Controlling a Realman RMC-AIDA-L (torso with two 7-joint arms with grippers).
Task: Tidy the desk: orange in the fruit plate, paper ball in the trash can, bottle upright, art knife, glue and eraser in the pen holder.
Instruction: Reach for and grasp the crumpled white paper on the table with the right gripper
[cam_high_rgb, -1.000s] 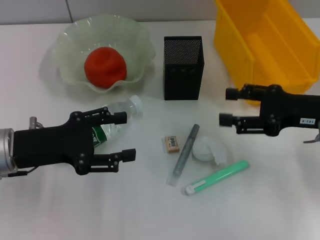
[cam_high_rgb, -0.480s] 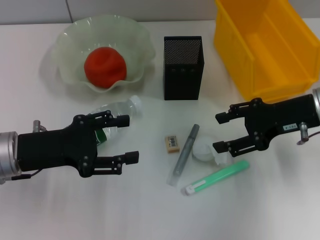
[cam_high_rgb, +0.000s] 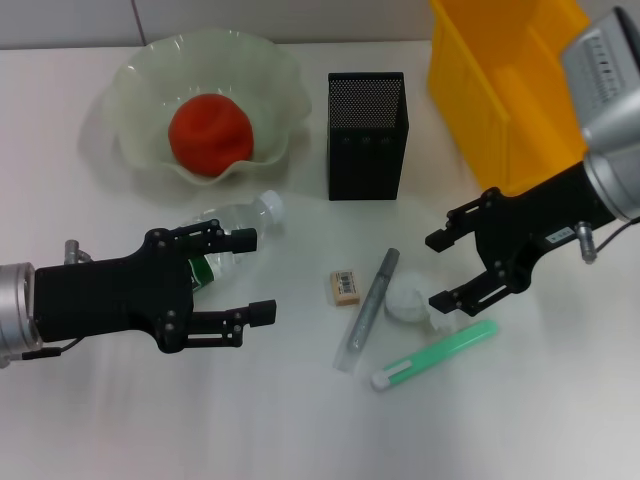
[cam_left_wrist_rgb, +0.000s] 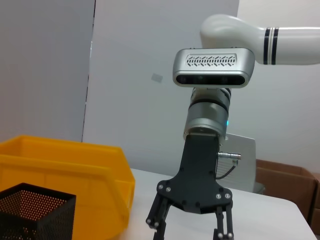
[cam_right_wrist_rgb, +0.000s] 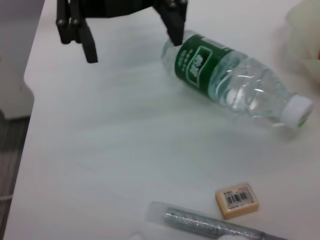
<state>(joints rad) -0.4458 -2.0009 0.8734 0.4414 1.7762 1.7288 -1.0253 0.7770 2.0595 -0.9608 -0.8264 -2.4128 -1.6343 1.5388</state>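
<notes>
The orange (cam_high_rgb: 210, 135) lies in the fruit plate (cam_high_rgb: 135, 85). On its side on the desk (cam_high_rgb: 300, 430) lies the bottle (cam_high_rgb: 240, 220), cap toward the plate; in the right wrist view the bottle (cam_right_wrist_rgb: 227, 80) shows its green label. My left gripper (cam_high_rgb: 253, 275) is open, its upper finger over the bottle's label end. Eraser (cam_high_rgb: 345, 287), art knife (cam_high_rgb: 368, 308), paper ball (cam_high_rgb: 405, 298) and glue (cam_high_rgb: 435, 355) lie together on the desk. My right gripper (cam_high_rgb: 440, 271) is open just right of the paper ball, its lower finger beside it.
The pen holder (cam_high_rgb: 367, 135) stands behind the small items, with the trash can (cam_high_rgb: 500, 90) at the back right. The left wrist view shows the right gripper (cam_left_wrist_rgb: 190, 227), the trash can (cam_left_wrist_rgb: 65, 165) and the pen holder (cam_left_wrist_rgb: 35, 210).
My right arm has swung from beside the trash can toward the paper ball, tilting so its wrist rises. Its gripper stays open. The left gripper has barely shifted.
</notes>
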